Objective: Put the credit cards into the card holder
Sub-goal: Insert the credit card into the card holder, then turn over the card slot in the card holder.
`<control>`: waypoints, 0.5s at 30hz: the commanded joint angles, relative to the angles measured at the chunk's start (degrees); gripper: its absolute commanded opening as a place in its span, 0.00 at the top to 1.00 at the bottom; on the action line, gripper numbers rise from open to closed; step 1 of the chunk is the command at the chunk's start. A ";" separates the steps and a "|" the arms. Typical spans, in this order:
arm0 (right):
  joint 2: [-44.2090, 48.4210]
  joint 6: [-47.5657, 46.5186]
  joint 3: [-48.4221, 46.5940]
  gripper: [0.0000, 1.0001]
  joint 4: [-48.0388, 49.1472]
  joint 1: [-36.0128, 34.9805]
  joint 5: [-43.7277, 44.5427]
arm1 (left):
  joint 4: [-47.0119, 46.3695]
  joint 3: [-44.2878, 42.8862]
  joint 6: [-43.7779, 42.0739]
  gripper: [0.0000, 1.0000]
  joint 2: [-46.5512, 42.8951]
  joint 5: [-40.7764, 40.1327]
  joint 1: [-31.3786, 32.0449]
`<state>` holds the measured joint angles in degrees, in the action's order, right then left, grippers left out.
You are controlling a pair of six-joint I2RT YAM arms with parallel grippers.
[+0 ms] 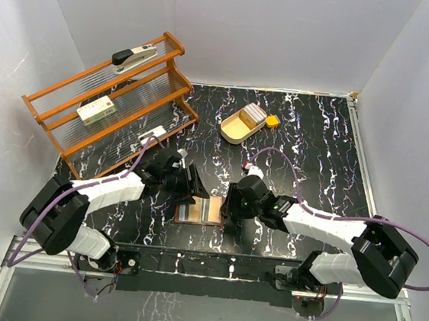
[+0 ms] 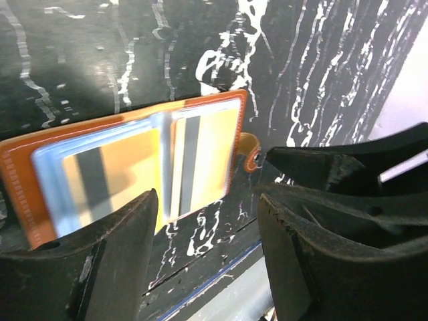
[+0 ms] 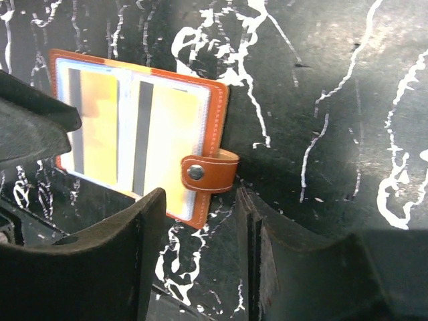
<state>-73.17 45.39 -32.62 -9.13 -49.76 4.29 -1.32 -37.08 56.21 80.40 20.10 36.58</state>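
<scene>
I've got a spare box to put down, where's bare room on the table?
Bare tabletop right of the wooden tray, out to the right edge; another between rack and tray. Crowded near middle: left gripper and right gripper flank the card holder.

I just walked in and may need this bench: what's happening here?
Two robot arms are working on a brown card holder that lies open and flat on the black marbled table, close to their bases. Two cards with dark stripes already sit in its clear sleeves, one on each side. The left gripper and the right gripper are at either side of it, both open and holding nothing.
</scene>
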 commanded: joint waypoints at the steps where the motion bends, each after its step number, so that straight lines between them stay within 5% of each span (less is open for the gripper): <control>1: 0.30 -0.17 -5.64 0.55 -0.75 -1.97 0.56 | 9.17 -1.84 -3.02 0.41 -4.34 -1.79 -3.04; 15: -7.74 1.35 -13.57 0.56 6.04 -6.92 -2.25 | 2.85 7.03 0.08 0.44 -9.77 12.09 -16.53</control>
<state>-77.97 46.04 -41.52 -7.07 -55.94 2.55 4.03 -33.08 54.24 71.81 25.45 22.39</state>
